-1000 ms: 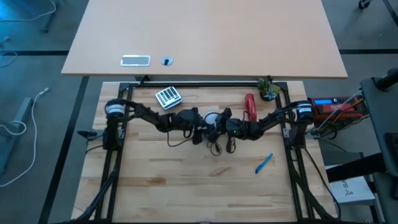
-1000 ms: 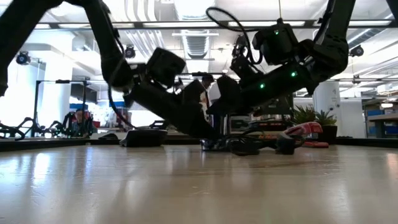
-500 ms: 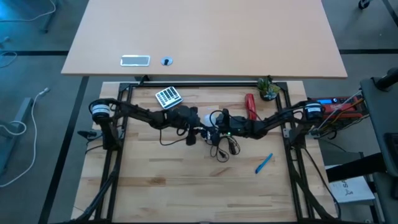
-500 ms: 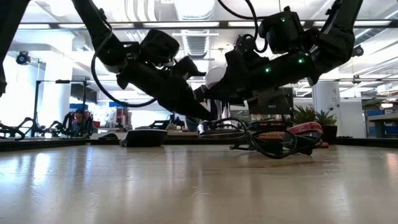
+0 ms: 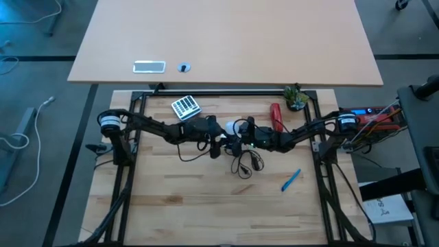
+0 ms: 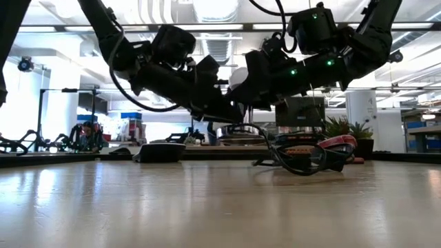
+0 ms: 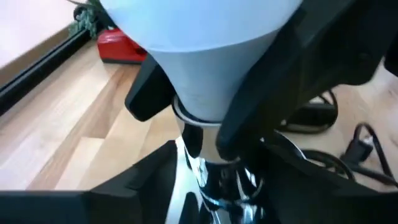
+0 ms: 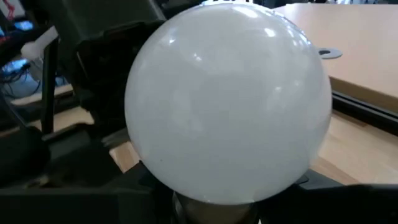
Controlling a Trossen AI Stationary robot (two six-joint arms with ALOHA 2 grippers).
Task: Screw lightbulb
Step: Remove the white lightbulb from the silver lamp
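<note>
Fingers first: the right gripper (image 7: 205, 93) has its 2 dark fingers (image 7: 264, 87) clamped on the narrow neck of the lightbulb (image 8: 227, 102), just under the frosted globe — clear in the left wrist view. The left gripper (image 5: 221, 141) sits right below it around the shiny silver socket (image 7: 214, 177), but whether its fingers are clenched on the socket or loose I can't tell, too much dark metal stacked together.

Both arms meet over the middle of the wooden table (image 5: 206, 199), and in the low view the whole bundle hangs above the tabletop, not resting on it. The bulb's screw end sits in the socket's mouth; how deep I can't say.

A black cord (image 5: 243, 163) trails down from the socket onto the table. Off to the right lie a red stapler (image 5: 276, 116) and a blue pen (image 5: 291, 180) — well apart from the action.
</note>
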